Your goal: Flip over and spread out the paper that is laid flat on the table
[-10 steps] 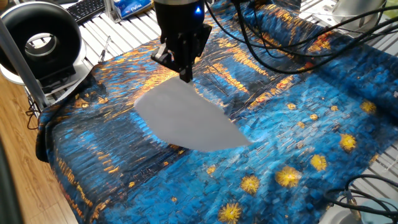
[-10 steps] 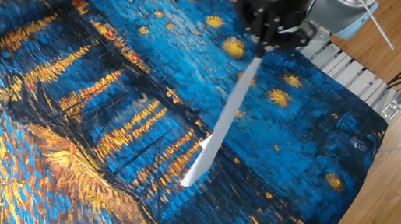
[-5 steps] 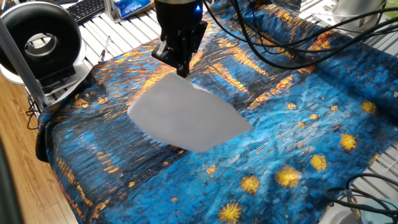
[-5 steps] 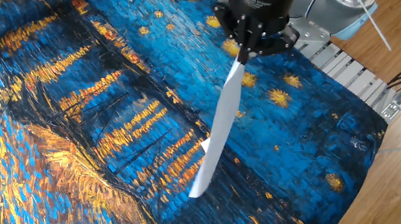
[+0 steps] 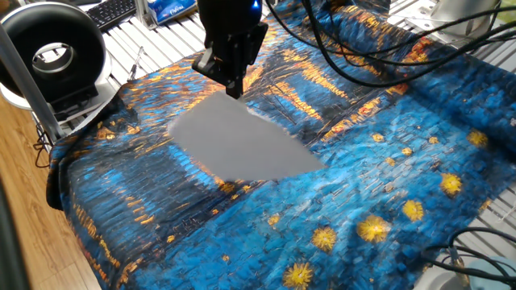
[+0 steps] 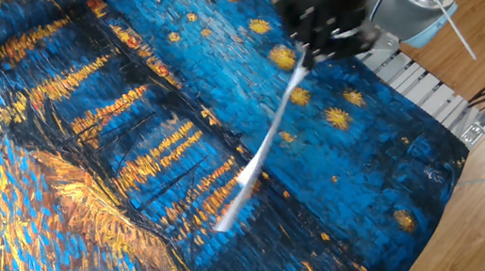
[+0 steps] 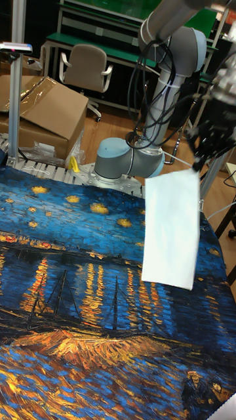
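Note:
The white paper hangs in the air by one top corner, pinched by my gripper, which is shut on it. In the other fixed view the paper shows edge-on as a thin slanted strip below the blurred gripper. The tall fixed view has the paper dangling as a full rectangle above the table, under the gripper at the right edge. The sheet's lower end is close to the blue starry cloth of the table; I cannot tell whether it touches.
A black and white ring-shaped device and a keyboard stand on the white slatted surface at the back left. Black cables trail over the cloth behind the arm. A cardboard box sits beyond the table.
The gripper has kept the paper and shifted a little; the hanging sheet has swung, its lower end moving left in the other fixed view. The gripper is motion-blurred now.

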